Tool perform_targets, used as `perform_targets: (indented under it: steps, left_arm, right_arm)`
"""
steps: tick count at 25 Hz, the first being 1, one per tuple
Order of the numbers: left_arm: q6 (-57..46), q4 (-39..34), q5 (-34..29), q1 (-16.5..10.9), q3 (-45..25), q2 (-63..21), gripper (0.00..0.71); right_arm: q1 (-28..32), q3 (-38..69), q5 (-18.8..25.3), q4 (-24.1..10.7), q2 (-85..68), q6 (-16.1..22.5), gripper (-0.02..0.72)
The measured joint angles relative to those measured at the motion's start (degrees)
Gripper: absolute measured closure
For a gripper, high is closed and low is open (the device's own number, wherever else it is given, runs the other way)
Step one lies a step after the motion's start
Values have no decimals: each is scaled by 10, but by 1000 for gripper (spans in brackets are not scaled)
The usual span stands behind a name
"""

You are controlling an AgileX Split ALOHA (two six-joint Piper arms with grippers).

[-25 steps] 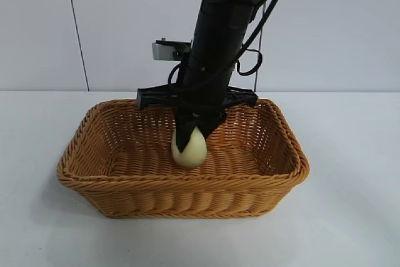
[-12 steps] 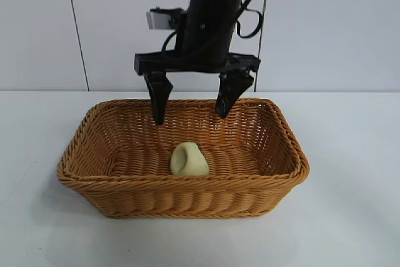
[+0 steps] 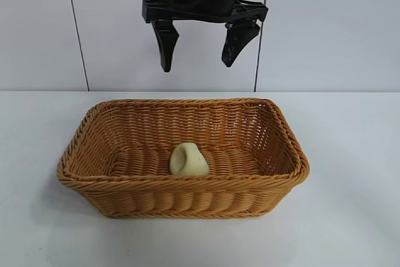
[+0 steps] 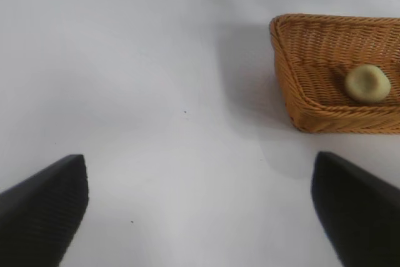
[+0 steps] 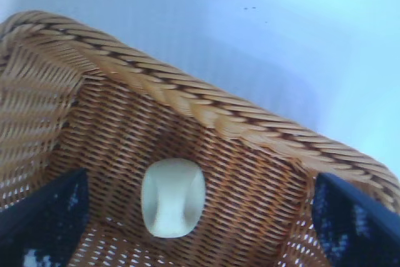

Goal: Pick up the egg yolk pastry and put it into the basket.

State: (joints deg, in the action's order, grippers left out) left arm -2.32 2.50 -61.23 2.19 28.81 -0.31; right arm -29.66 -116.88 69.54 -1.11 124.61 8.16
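Lying on the floor of the basket (image 3: 275, 129) mid-worktop, the pastry (image 3: 188, 160) rested free; the right gripper (image 3: 203, 45) hung above, fingers apart, the left gripper (image 4: 200, 211) likewise spread.

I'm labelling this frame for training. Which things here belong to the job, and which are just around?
Part of the job:
- egg yolk pastry, lying on the basket floor
- basket
- right tool, open, above the basket

Just around:
- white table
- left tool, open, parked off to the side of the basket
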Motion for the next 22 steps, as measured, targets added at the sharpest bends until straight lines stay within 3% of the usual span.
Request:
perform_targets:
  steps: [13, 22]
  left_arm:
    - [0, 0, 0, 0, 0, 0, 15]
    - [0, 0, 0, 0, 0, 0, 15]
  right_arm:
    - [220, 0, 0, -30, 0, 0, 8]
    - [269, 0, 0, -32, 0, -2, 8]
